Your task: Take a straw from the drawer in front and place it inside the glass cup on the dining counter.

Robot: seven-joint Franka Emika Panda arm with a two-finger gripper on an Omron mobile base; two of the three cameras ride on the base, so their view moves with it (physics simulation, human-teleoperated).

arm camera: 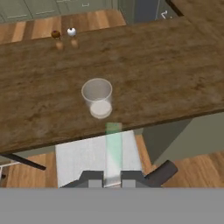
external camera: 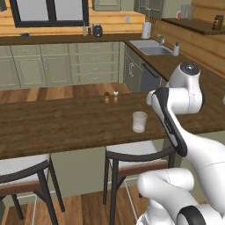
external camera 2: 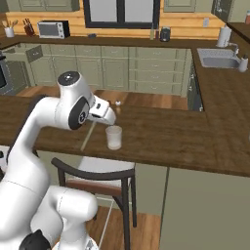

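My end effector is clamped on the straw, which points toward 12 o'clock at the glass cup on the surface. It looks light and slippery, so I hold its end firmly.

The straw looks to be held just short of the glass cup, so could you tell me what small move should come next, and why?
Probably carry the straw forward until it is over the glass cup, then lower it. In the hand view the pincer grips the straw near the dining counter edge, its tip ending short of the upright, open cup.
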